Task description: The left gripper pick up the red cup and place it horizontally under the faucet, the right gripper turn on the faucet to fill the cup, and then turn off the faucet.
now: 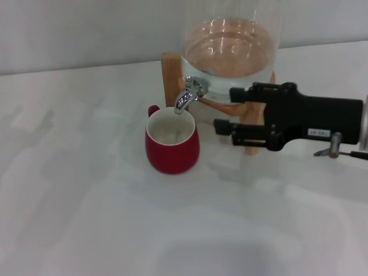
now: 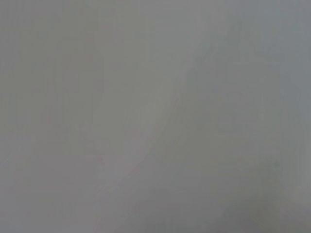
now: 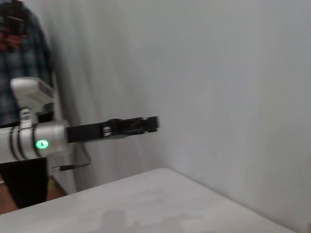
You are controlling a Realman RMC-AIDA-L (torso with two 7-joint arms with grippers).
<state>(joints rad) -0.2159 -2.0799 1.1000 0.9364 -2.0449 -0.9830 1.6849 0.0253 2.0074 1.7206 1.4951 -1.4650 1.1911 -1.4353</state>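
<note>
Right end effector open beside faucet — holding nothing; red cup beneath.

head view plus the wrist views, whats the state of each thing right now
red cup: upright on the table under the spout, released, inside looks white.
faucet: no stream visible from the spout.
glass dispenser: on its wooden stand, holding water.
right gripper: fingers open, beside the faucet, not touching the lever.
left gripper: raised off to the side, away from the table, holding nothing.
</note>
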